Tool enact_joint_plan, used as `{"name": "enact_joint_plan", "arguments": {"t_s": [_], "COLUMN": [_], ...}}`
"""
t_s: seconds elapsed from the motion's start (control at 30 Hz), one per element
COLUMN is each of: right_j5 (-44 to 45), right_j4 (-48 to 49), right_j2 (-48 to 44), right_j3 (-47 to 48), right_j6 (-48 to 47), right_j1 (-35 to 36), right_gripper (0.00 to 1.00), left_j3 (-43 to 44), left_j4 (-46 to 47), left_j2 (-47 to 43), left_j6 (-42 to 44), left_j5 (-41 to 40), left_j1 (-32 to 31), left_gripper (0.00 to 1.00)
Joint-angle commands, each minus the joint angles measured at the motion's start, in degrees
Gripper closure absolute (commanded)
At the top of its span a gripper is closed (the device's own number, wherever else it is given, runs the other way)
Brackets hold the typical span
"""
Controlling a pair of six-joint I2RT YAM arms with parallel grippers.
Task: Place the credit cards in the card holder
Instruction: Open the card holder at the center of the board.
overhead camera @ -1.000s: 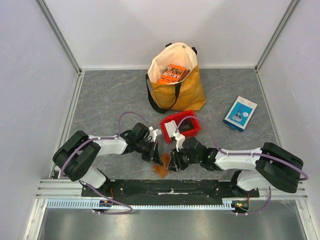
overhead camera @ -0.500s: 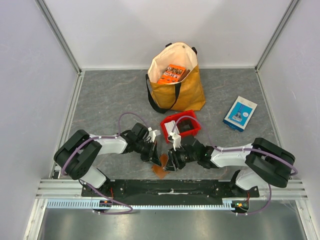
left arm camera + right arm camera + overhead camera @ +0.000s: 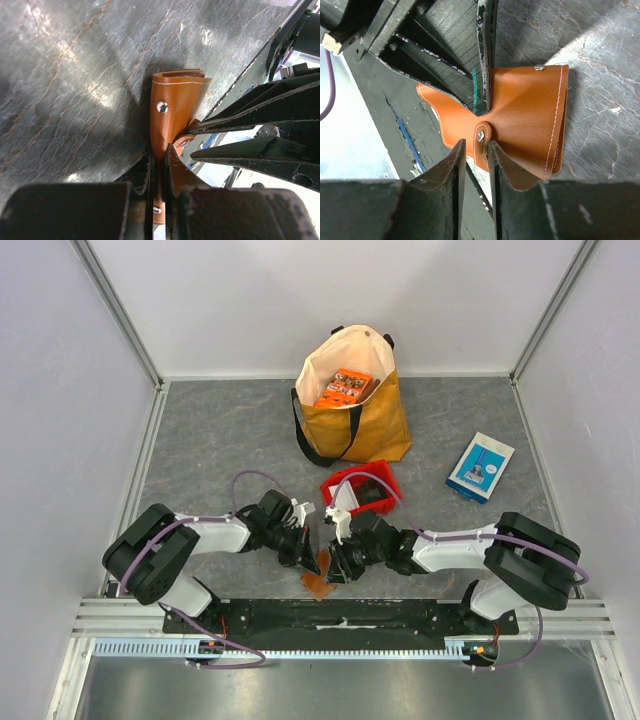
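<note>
The brown card holder [image 3: 319,578] stands partly open at the table's near edge, between my two grippers. My left gripper [image 3: 311,557] is shut on one leather flap of the card holder [image 3: 176,102], which runs down between its jaws [image 3: 159,155]. From the other side, my right gripper [image 3: 336,562] faces the card holder [image 3: 532,112]. Its jaws stand narrowly apart [image 3: 476,145] around the snap tab [image 3: 482,142], with a small gap beside it. In the top view a white credit card [image 3: 345,497] and a dark one [image 3: 373,494] lie in the red bin.
The red bin [image 3: 388,502] sits just behind the right wrist. A yellow tote bag [image 3: 355,415] with an orange packet [image 3: 345,385] stands at the back. A blue-and-white box [image 3: 480,467] lies at the right. The black base rail [image 3: 330,615] runs right under the holder.
My right gripper has moved left up to the card holder and its jaws have narrowed around the snap tab. The left gripper has kept its hold and hardly moved.
</note>
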Motion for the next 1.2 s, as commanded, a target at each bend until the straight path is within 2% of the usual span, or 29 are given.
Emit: {"name": "enact_joint_plan", "arguments": {"t_s": [0.0,0.07,0.13,0.17,0.23,0.27,0.47,0.87,1.03,1.13,1.17], "right_j5": [0.3,1.1,3.4,3.8,5.3,6.2,5.5,-4.9,7.4,14.8,15.4], "right_j4": [1.1,0.2,-1.0,-1.2,-1.6,-1.9,-1.3,-7.2,-13.4,-17.3,-17.3], "right_j2": [5.7,6.4,7.2,7.5,7.9,8.0,5.1,3.4,-1.3,-5.5,-6.8], "right_j3": [2.9,3.6,4.4,4.6,5.0,5.2,5.1,3.5,2.6,1.0,0.0], "right_j6": [-0.2,-0.2,-0.7,-0.8,-1.0,-1.3,-4.3,-9.3,-5.5,0.4,2.1], "right_j1": [5.5,6.5,7.9,8.5,9.8,10.6,14.3,16.5,16.5,16.0,15.8], "right_gripper": [0.73,0.82,0.83,0.89,0.93,1.00,1.00,1.00,1.00,0.94,0.88], "left_j3": [-1.4,-1.9,-2.2,-2.3,-2.6,-2.8,-3.3,-2.5,-2.5,-3.7,-4.3], "left_j4": [9.7,10.5,10.6,10.8,10.9,11.0,9.1,4.7,1.9,0.1,-1.7], "left_j2": [0.1,-0.3,-0.9,-1.3,-1.9,-2.1,-3.4,-4.9,-8.2,-12.5,-13.9], "left_j6": [-5.0,-6.1,-6.7,-6.9,-7.7,-8.1,-11.4,-14.0,-12.2,-12.5,-12.9], "left_j5": [-6.5,-7.2,-8.2,-8.6,-9.5,-10.1,-16.9,-25.3,-26.8,-30.2,-31.2], "left_j1": [-1.1,-1.1,-1.1,-1.1,-1.1,-1.1,-1.1,1.1,1.4,1.6,1.6], "left_gripper": [0.98,0.98,0.98,0.98,0.98,0.98,0.98,0.98,0.98,0.98,0.98]}}
